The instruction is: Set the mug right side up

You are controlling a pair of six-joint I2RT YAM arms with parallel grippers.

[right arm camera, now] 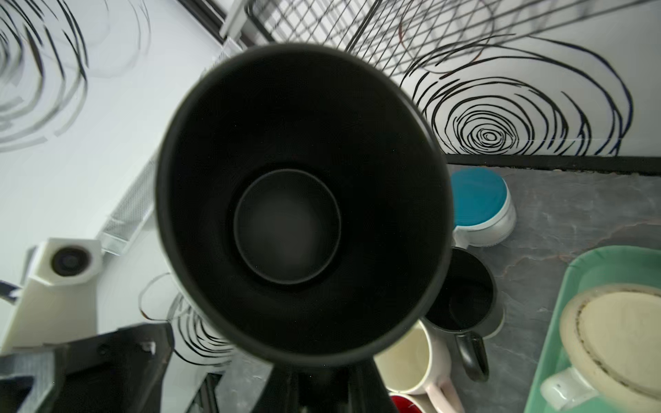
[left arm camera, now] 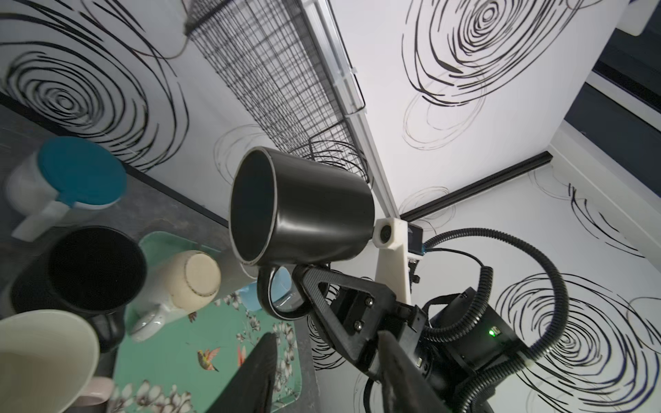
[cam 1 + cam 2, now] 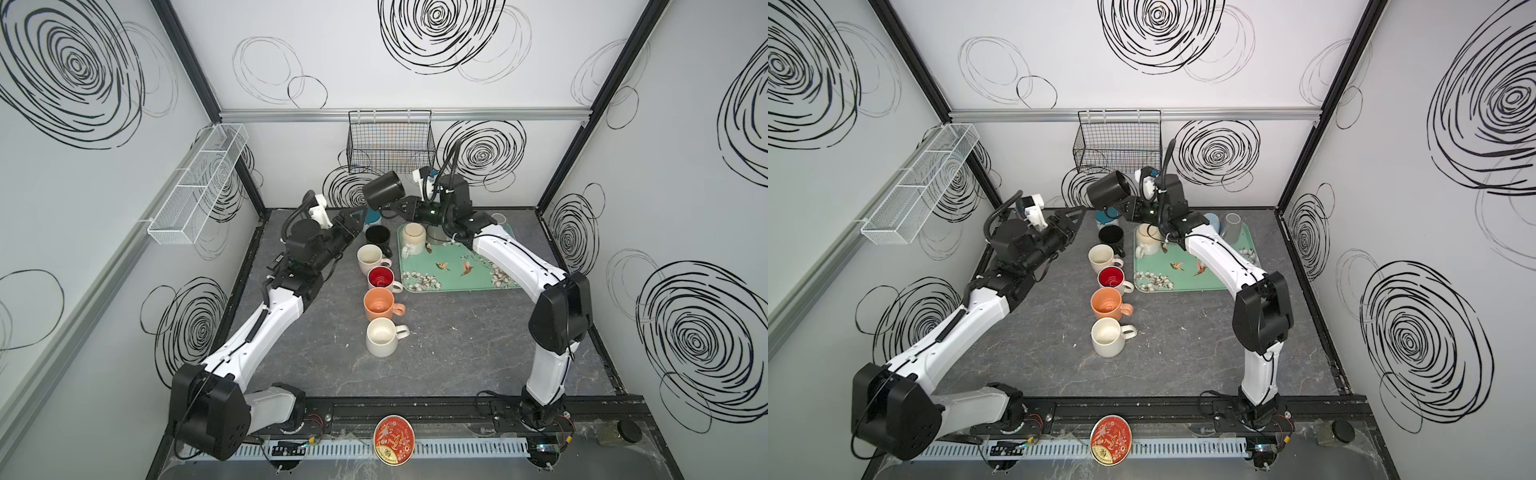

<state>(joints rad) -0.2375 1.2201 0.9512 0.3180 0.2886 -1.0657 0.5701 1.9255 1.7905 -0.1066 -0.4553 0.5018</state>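
**A:** In both top views, where is the black mug [image 3: 383,190]?

**B:** Aloft near the back wall, under the black wire basket [image 3: 390,141], lying on its side. My right gripper [image 3: 401,206] is clamped on its handle. My left gripper [image 3: 353,216] sits just beside it, apart from it; its spread I cannot tell from here.

**A:** Left wrist view?

**B:** The mug [image 2: 300,207] is tipped, its mouth facing sideways, the handle [image 2: 282,296] underneath, pinched by the right gripper [image 2: 304,277]. To do this step well I judge I must roll the wrist until the rim faces up, slowly, since a handle pinch may let the body swing.

**A:** Right wrist view?

**B:** I look straight into the mug's mouth [image 1: 304,203]. Beyond it stand the teal-lidded cup [image 1: 481,205] and a second black mug [image 1: 461,289].

**A:** Surface and room?

**B:** In a top view, a grey marbled tabletop [image 3: 1183,357] carries a row of upright mugs beside the green tray [image 3: 1221,282], which holds an upturned cream mug [image 3: 1148,239]. White walls bear black scribbled swirls. I judge free space at the row's far end is tight.
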